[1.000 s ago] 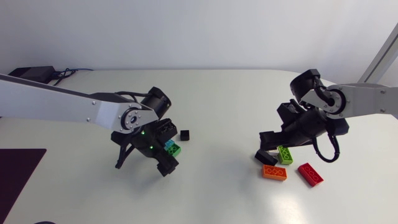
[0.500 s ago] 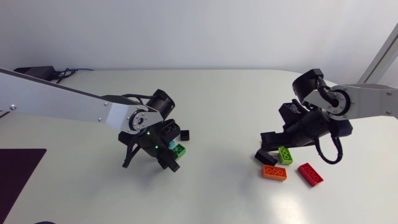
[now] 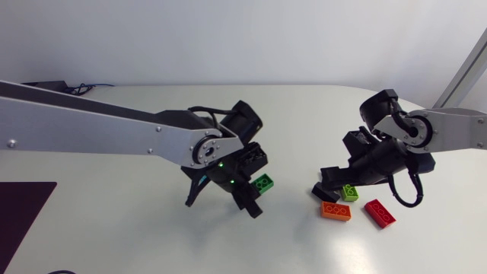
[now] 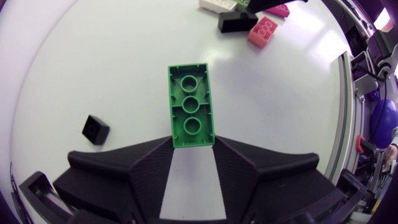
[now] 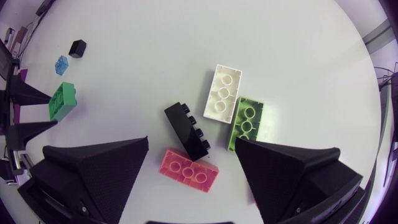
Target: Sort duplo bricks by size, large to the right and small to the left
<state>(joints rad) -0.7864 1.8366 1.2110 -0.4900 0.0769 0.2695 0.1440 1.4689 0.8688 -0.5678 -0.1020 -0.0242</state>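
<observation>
No text, label, number or sign can be read on anything here

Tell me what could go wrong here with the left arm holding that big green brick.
The left gripper pinches the large green plastic brick only at its near end, most of it jutting ahead of the fingers, so it may swivel or slip out. The open right gripper hangs just above the long black plastic brick and its neighbours; bringing the green one there risks the arms bumping or scattering them.
</observation>
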